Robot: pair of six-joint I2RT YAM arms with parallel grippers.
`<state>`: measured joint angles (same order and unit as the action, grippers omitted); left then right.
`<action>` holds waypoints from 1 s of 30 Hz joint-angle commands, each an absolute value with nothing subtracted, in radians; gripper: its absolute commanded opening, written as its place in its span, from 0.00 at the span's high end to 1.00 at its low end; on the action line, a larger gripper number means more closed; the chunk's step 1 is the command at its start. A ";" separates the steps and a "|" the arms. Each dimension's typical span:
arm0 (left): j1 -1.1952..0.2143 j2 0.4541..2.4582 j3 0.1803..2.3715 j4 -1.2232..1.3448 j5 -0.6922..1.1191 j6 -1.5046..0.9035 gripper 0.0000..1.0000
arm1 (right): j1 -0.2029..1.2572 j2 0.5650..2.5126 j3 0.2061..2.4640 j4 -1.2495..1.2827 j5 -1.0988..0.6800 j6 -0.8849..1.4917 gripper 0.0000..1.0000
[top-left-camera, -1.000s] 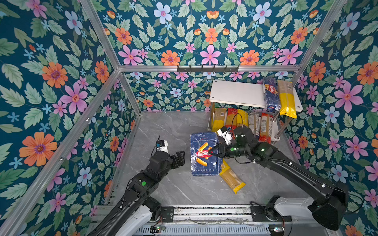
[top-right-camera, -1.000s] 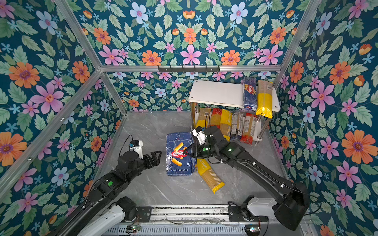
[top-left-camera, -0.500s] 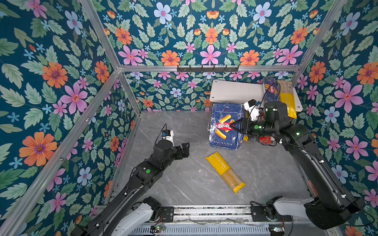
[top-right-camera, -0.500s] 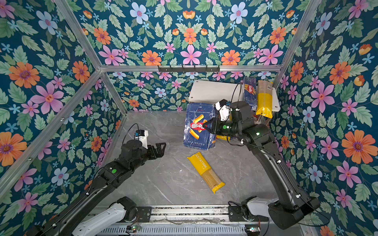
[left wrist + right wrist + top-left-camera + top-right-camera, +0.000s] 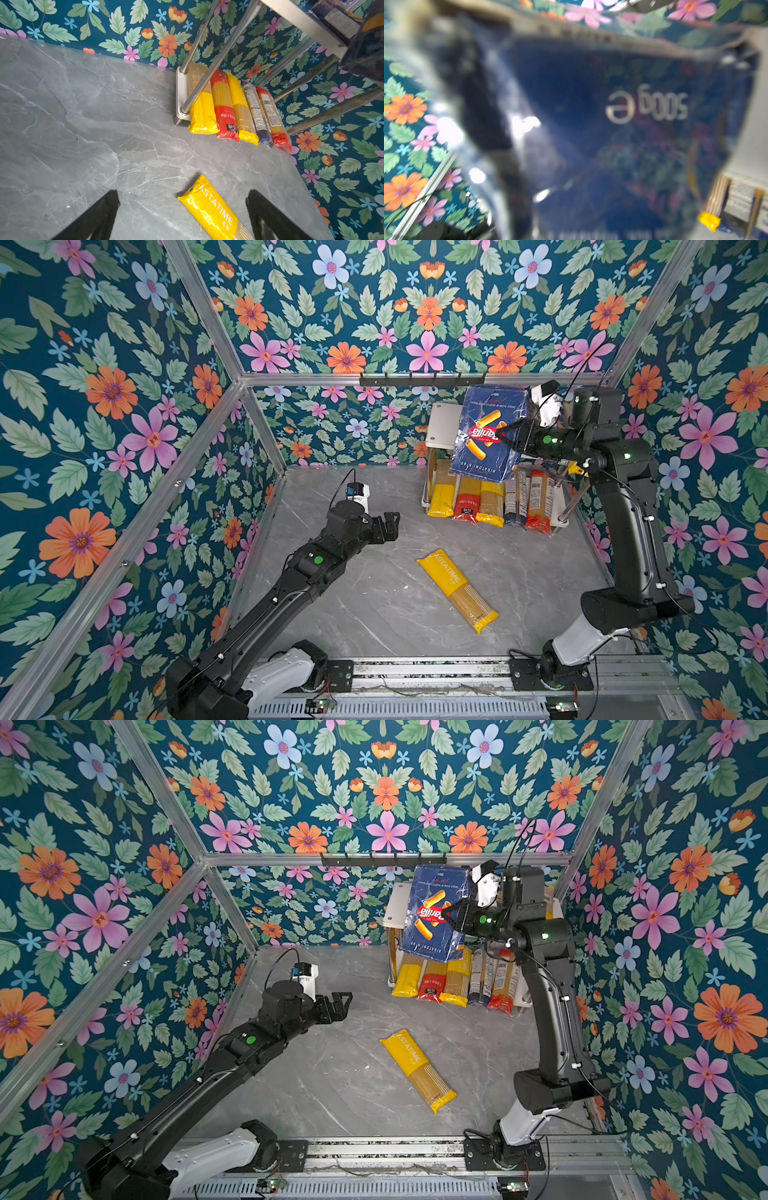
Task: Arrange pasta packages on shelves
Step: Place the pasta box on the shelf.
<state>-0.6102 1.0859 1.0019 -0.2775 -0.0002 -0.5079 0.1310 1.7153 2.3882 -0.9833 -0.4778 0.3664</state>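
Observation:
My right gripper [image 5: 505, 435] [image 5: 451, 914] is shut on the edge of a wide dark-blue Barilla pack [image 5: 486, 435] [image 5: 432, 915]. The pack hangs tilted in the air in front of the white upper board [image 5: 442, 427] of the shelves. In the right wrist view the blurred pack [image 5: 612, 124] fills the picture. Several spaghetti bags [image 5: 490, 497] [image 5: 232, 108] lie side by side on the lower board. One yellow spaghetti bag [image 5: 457, 591] [image 5: 417, 1071] [image 5: 209, 209] lies slantwise on the grey table. My left gripper [image 5: 392, 524] [image 5: 345, 1002] [image 5: 182, 193] hovers open and empty, left of that bag.
A black hook rail [image 5: 422, 379] runs along the back wall above the shelves. Flowered walls close in three sides. The arms' metal base rail [image 5: 415, 672] lines the front edge. My right arm [image 5: 623, 506] stands close beside the shelves' right posts.
My right gripper has lifted the Barilla pack off the table, back and up to the upper board's height. The left arm has risen slightly and stayed open.

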 commanded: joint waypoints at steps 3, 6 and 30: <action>-0.609 1.135 1.040 -0.237 0.020 -0.482 0.02 | 0.019 1.863 2.624 -0.954 -0.578 0.357 0.70; -0.609 1.159 1.048 -0.229 0.023 -0.482 0.02 | -0.049 1.953 2.727 -0.952 -0.645 0.394 0.69; -0.588 1.311 1.079 -0.178 0.094 -0.502 0.04 | -0.115 2.129 2.761 -0.965 -0.611 0.375 0.12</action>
<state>-0.5922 1.3140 1.0824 -0.2054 0.0799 -0.4965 -0.1120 2.1433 2.7651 -0.9642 -0.6476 0.4061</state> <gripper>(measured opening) 0.962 0.880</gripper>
